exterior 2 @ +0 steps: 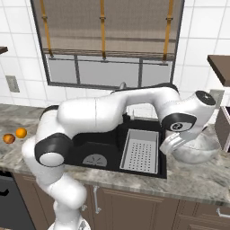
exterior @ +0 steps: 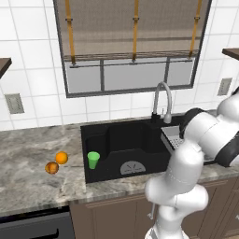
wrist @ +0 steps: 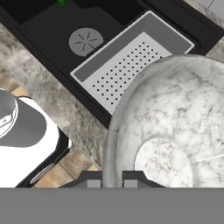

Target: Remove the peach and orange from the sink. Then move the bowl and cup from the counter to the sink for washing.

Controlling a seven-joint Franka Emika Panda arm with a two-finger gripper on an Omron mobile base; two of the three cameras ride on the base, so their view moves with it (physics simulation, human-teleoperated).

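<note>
My gripper reaches to the right of the sink and is shut on the near rim of the whitish-grey bowl. In the hand view the two fingertips straddle the rim of the bowl. Whether the bowl rests on the counter or hangs just above it, I cannot tell. The green cup stands upright in the sink's left front corner. The orange and the peach lie side by side on the counter to the left of the sink.
A grey perforated tray sits in the sink's right part, between the bowl and the round drain plate. The curved silver faucet rises behind the basin. Marbled counter runs along both sides.
</note>
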